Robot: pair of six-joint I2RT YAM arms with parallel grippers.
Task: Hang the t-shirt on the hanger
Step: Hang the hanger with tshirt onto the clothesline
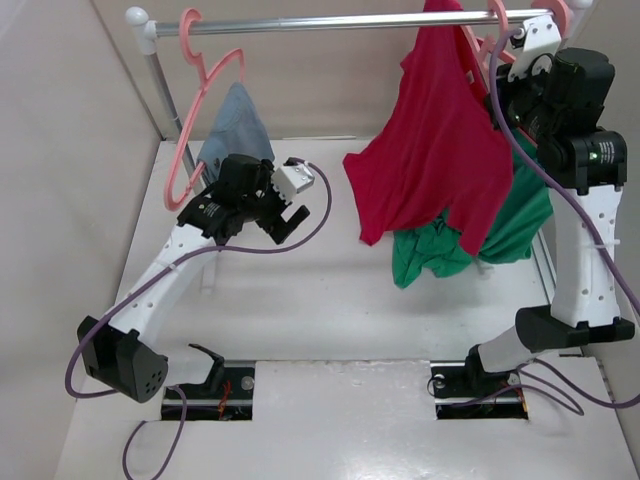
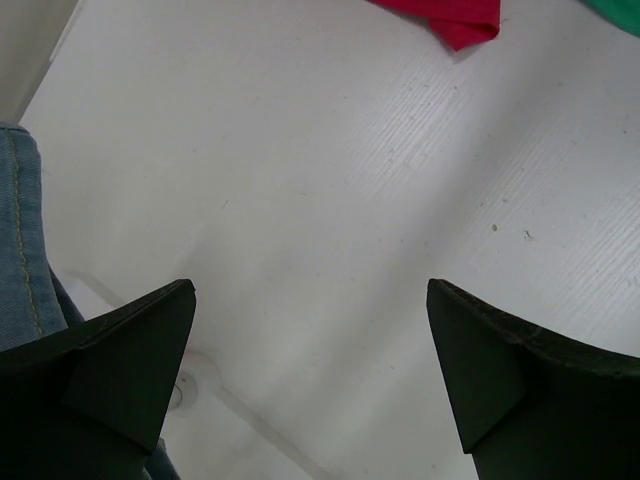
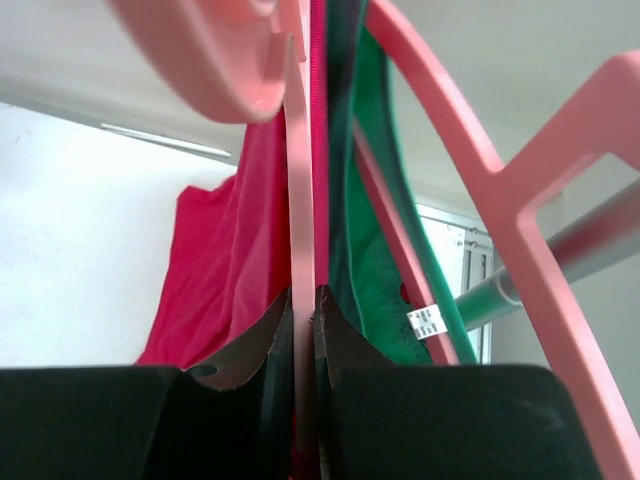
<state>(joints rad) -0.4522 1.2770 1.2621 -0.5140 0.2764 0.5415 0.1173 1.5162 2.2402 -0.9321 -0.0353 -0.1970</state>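
Observation:
The crimson t-shirt [image 1: 430,160] hangs draped over the salmon-pink hanger [image 1: 478,52] near the right end of the rack rail. One sleeve and the hem hang down to just above the table. My right gripper [image 1: 508,42] is up by the rail, shut on the hanger's thin bar [image 3: 302,230]. The t-shirt [image 3: 225,270] falls left of that bar in the right wrist view. My left gripper [image 1: 283,226] is open and empty, well above the table left of the shirt. Its fingers [image 2: 130,360] frame bare table, and the shirt's lower corner [image 2: 462,22] shows at the top edge.
A green top [image 1: 505,235] hangs on another pink hanger [image 3: 500,180] just behind the t-shirt, right at my right gripper. A grey-blue cloth [image 1: 235,125] and a pink hanger [image 1: 195,110] hang at the rail's [image 1: 330,22] left end, close to my left arm.

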